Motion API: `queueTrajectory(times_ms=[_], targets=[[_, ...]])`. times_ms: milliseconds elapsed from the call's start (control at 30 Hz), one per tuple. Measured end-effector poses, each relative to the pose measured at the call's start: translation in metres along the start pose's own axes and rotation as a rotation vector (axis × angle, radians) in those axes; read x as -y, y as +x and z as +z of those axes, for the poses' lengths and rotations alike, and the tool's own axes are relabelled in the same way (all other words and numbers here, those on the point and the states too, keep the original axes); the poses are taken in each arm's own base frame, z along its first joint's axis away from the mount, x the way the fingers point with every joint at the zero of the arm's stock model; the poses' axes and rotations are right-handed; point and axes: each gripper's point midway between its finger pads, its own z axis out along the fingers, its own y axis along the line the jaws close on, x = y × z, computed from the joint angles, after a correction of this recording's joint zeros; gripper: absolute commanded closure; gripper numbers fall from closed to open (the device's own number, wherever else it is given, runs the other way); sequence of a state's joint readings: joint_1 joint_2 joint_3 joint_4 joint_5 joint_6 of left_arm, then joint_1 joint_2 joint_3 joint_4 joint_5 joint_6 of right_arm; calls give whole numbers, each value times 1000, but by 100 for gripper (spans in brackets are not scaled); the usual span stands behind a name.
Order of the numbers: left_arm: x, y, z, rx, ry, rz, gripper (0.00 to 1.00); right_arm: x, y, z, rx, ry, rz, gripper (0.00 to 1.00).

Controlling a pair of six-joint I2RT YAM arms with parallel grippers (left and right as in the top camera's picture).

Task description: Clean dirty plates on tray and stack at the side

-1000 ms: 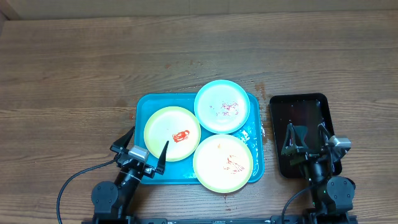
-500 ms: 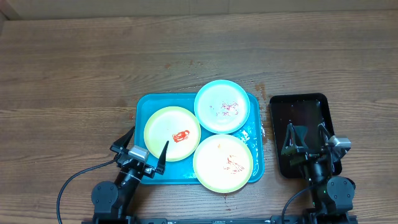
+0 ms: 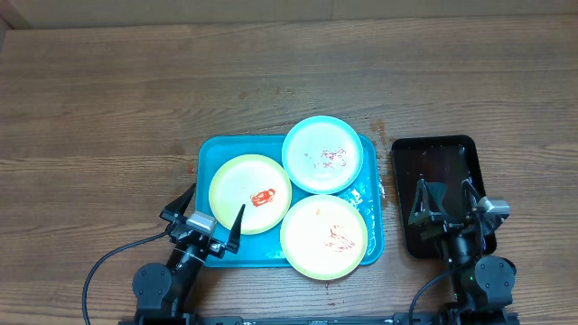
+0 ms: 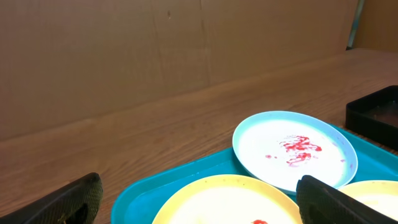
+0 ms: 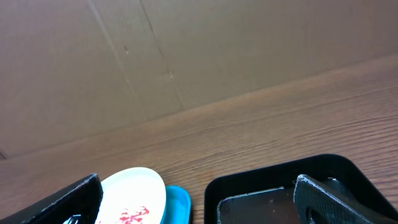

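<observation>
Flanking turquoise tray, black tray sits under R end effector.

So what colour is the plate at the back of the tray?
Light blue plate, smeared red; clearest from the left wrist.

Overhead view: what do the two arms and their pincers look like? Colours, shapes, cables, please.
Both are black, with round joint housings. The left pincer and the right pincer each have two tapering, pointed black fingers and a small silver-grey block behind them. A thin black cable curves away from each base.
</observation>
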State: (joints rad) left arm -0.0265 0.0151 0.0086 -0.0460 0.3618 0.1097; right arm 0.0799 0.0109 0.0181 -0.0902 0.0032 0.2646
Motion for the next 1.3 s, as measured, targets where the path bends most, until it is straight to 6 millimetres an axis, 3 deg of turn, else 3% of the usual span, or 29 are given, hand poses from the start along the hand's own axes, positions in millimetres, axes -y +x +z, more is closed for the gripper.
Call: queueTrajectory(times_ms=[1033, 1133, 1300], targets=[[0, 0, 0, 0, 0, 0, 0, -4, 2, 0, -11, -24, 24, 0], [0, 0, 0, 0, 0, 0, 0, -3, 16, -1, -73, -21, 33, 0], [0, 0, 0, 0, 0, 0, 0, -3, 18, -7, -160, 3, 26, 0]])
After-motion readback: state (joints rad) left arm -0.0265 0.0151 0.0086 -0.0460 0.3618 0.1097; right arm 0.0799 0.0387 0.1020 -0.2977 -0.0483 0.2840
